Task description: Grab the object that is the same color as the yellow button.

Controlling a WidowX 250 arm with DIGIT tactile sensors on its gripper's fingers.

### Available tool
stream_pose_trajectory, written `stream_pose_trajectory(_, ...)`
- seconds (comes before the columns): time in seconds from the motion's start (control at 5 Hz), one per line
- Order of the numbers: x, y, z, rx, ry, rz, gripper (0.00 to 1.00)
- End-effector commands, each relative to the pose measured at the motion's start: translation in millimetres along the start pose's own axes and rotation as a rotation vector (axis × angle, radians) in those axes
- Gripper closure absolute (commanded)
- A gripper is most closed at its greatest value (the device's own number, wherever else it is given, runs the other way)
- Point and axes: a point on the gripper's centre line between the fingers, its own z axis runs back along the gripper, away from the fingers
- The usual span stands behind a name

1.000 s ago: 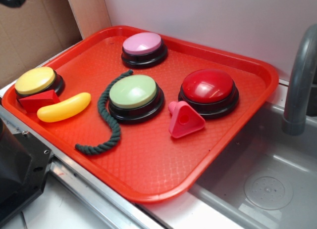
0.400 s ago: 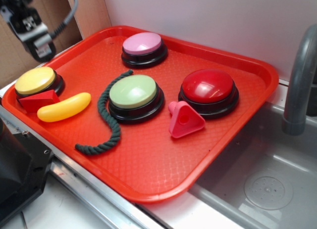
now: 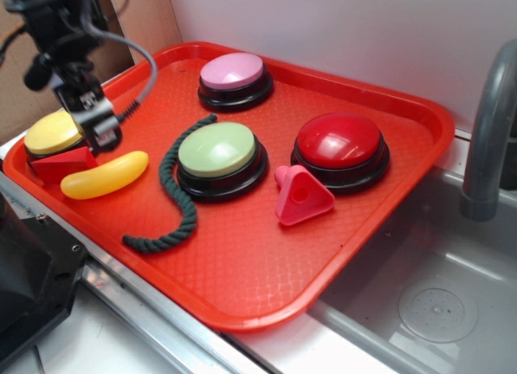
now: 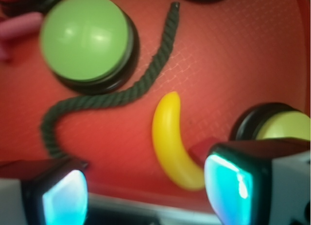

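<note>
Pincer [image 4: 146, 191] spread wide, empty, above glossy yellow plastic toy banana [image 3: 104, 175] beside yellow-topped round button [image 3: 56, 132]; likely lining up to straddle it.

Your exterior view is evenly lit and sharp, soft glare on the red button [image 3: 339, 140] — wrist view blurred, fingertips [image 4: 232, 182] glowing cyan.

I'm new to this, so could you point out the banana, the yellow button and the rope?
banana [image 3: 105, 175], outside view, middle of its body
yellow button [image 3: 53, 132], outside view, its domed top
rope [image 4: 127, 91], wrist view, mid-length
</note>
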Motion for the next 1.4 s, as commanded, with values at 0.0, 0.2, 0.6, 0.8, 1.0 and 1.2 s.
stream_pose_trajectory(0.0, 16.3, 10.0, -38.0, 0.005, -0.037, -0.075, 0.00)
stream_pose_trajectory(0.2, 12.9, 10.9, -48.7, -0.045, -0.035, -0.105, 0.00)
stream_pose_trajectory(0.6, 6.8, 21.7, -64.8, -0.084, -0.019, -0.082, 0.00)
stream_pose_trajectory(0.8, 8.8, 20.4, -67.1, -0.045, -0.004, -0.088, 0.87)
stream_pose_trajectory(1.0, 9.6, 17.1, -62.8, -0.038, -0.010, -0.098, 1.00)
stream_pose_trajectory(1.2, 10.5, 16.0, -46.3, -0.019, -0.002, -0.072, 1.00)
